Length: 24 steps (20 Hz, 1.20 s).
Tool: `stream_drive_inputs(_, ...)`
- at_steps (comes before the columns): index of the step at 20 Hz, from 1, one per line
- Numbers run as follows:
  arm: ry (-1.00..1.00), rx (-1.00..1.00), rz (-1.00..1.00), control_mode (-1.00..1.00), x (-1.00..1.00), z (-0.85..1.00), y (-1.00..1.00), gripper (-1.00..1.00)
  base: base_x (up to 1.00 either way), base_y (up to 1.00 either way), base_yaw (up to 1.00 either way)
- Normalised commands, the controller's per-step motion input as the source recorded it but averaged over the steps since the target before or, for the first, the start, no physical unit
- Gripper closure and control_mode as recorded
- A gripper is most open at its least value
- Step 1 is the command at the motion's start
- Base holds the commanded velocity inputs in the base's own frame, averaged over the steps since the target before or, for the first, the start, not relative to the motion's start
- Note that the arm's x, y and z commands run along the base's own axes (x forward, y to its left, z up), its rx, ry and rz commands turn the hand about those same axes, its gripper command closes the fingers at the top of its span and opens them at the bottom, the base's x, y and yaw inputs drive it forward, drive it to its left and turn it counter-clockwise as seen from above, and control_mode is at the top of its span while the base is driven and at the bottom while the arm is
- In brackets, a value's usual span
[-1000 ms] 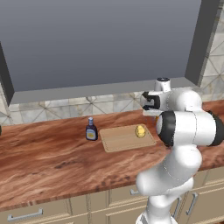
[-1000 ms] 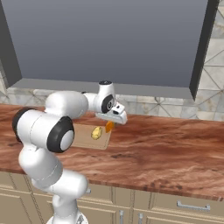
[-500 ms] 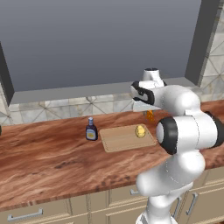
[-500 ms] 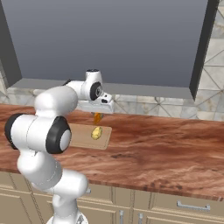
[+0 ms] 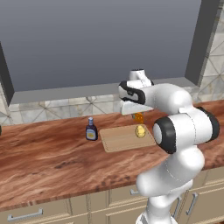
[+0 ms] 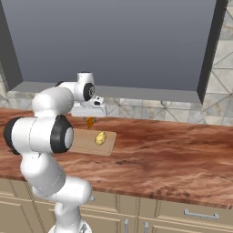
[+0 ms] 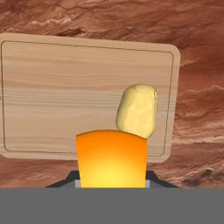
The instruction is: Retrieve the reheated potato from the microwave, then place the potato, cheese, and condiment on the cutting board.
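My gripper hangs above the right end of the cutting board and is shut on the cheese, an orange wedge. In the hand view the cheese sits between the dark fingertips, over the board's near edge. The yellowish potato lies on the board beside that end. From the right base view, the cheese hangs just behind the potato, clear of the board. The dark condiment bottle stands upright on the counter, left of the board. The microwave is out of view.
The reddish wood counter stretches left and right of the board. A tiled backsplash and a large dark window with a sill run behind it. Cabinet drawers line the counter's front below.
The arm has swung left with the cheese in its grip, from beyond the board's right end to above the board near the potato. Potato and bottle have stayed put.
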Motion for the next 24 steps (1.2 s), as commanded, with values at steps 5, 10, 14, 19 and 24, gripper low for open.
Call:
stream_drive_inputs(5, 0.05, 0.08, 0.07, -1.0, 0.04, -0.52, 0.3, 1.0, 0.0, 0.0, 0.0)
stream_drive_inputs(10, 0.0, 0.06, 0.01, -1.0, 0.18, -0.43, 0.2, 1.0, 0.0, 0.0, 0.0)
stream_drive_inputs(14, 0.0, 0.01, 0.0, -1.0, 0.11, -0.26, 0.17, 1.0, 0.0, 0.0, 0.0)
stream_drive_inputs(19, 0.0, -0.04, 0.0, -1.0, 0.15, -0.22, 0.09, 1.0, 0.0, 0.0, 0.0)
stream_drive_inputs(24, 0.0, -0.05, 0.0, -1.0, 0.09, -0.25, -0.02, 1.0, 0.0, 0.0, 0.0)
